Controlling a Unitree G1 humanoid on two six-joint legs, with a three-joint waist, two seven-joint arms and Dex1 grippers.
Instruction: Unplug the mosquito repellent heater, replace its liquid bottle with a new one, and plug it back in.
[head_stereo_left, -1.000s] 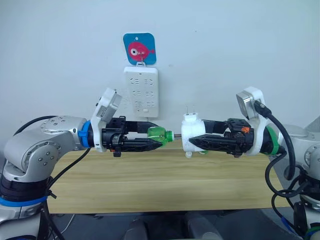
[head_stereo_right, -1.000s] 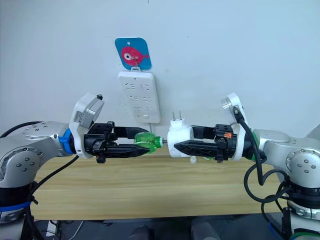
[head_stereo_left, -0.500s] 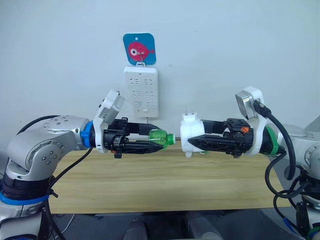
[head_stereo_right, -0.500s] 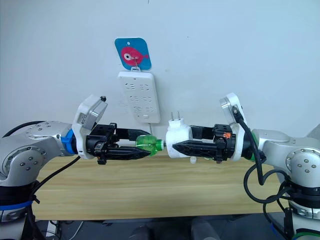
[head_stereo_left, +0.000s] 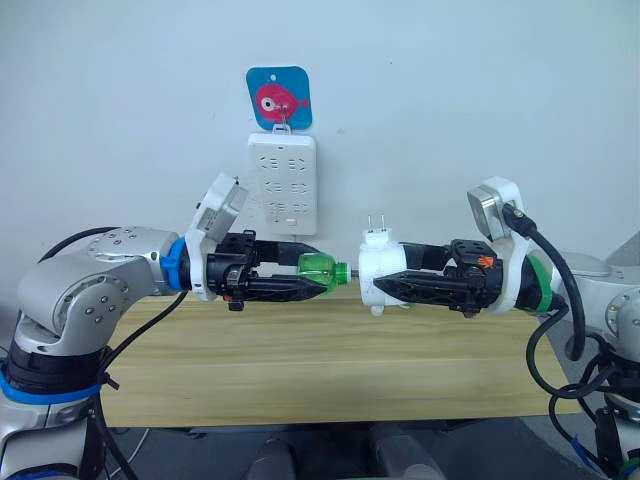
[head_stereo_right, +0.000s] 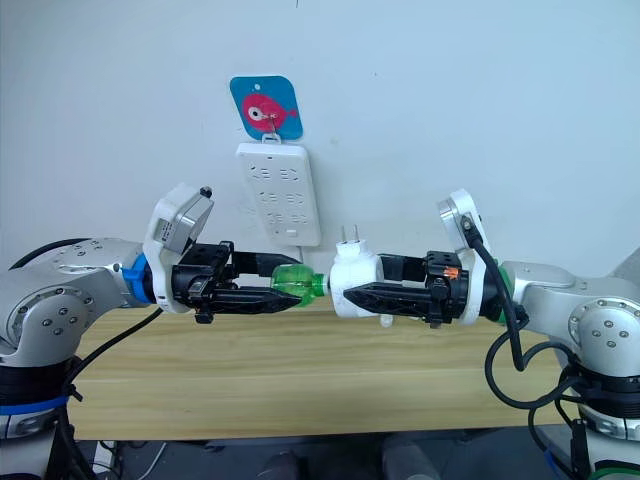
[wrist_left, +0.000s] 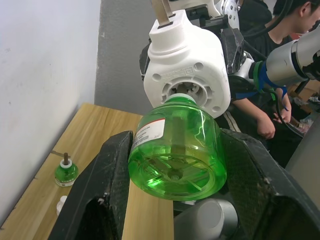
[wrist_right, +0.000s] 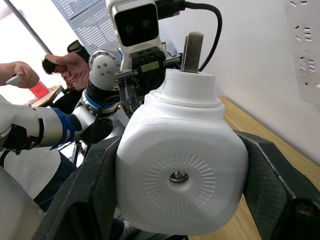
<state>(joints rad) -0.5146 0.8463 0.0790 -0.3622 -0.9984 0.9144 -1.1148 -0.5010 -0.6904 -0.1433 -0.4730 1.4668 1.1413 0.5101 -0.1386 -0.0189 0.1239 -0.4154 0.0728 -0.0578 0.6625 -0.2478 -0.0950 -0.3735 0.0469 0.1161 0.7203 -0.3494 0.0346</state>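
Observation:
My left gripper (head_stereo_left: 316, 272) is shut on a green liquid bottle (head_stereo_left: 322, 269), held sideways with its neck pointing right. My right gripper (head_stereo_left: 384, 274) is shut on the white mosquito repellent heater (head_stereo_left: 380, 275), prongs pointing up. The two meet in mid-air above the table. In the left wrist view the bottle (wrist_left: 175, 150) lines up with the heater's (wrist_left: 187, 70) round underside opening. Only a narrow gap separates the neck from it, bridged by the thin wick. The right wrist view has the heater's (wrist_right: 182, 170) vented face between the fingers.
A white power strip (head_stereo_left: 282, 185) hangs on the wall under a blue fish hook (head_stereo_left: 279, 98), behind the left gripper. The wooden table (head_stereo_left: 320, 360) lies below both arms. Another small green bottle (wrist_left: 65, 172) stands near its wall edge. A person (wrist_left: 280, 75) sits behind the arms.
The heater has shifted slightly left and the bottle slightly right, narrowing the gap between them. The left wrist tilted briefly, then levelled again.

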